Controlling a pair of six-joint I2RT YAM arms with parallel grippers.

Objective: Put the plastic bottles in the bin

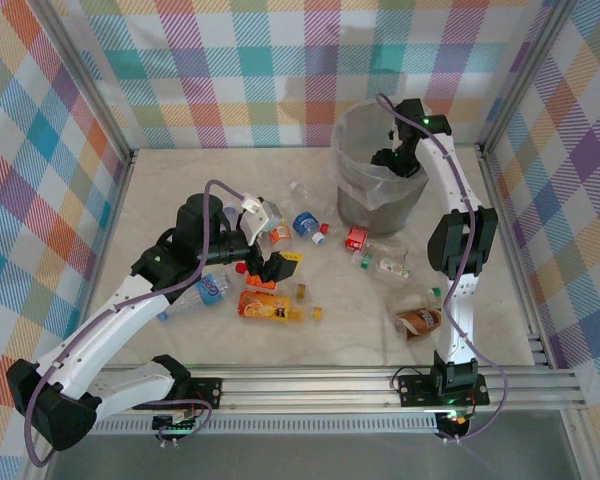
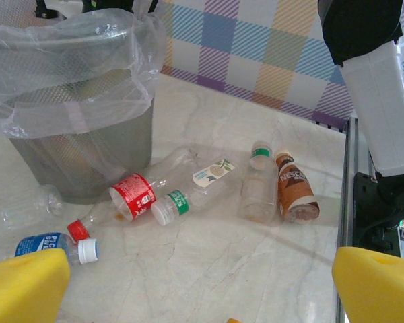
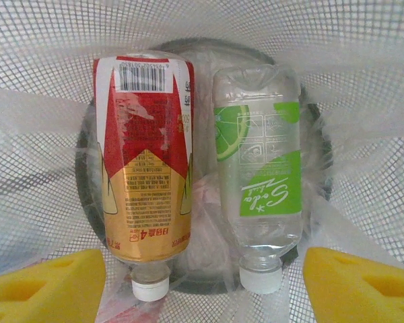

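Plastic bottles (image 1: 382, 266) lie scattered on the table (image 1: 180, 180) in front of the bin (image 1: 365, 205), and two are already inside it. These are a red-and-gold bottle (image 3: 145, 168) and a green-labelled bottle (image 3: 259, 175), side by side on the bin's bottom with their caps pointing the same way. The right gripper (image 1: 390, 158) hangs in the bin's mouth above them, its yellow pads (image 3: 47, 286) spread wide and touching neither. Just outside the bin's wall a red-labelled bottle (image 2: 136, 196) touches a clear bottle with a green band (image 2: 188, 195). A brown bottle (image 2: 295, 194) lies farther from the bin. The left gripper (image 1: 270, 268) hovers well apart from the bin, near an orange bottle (image 1: 265, 308), fingers spread and pinching nothing.
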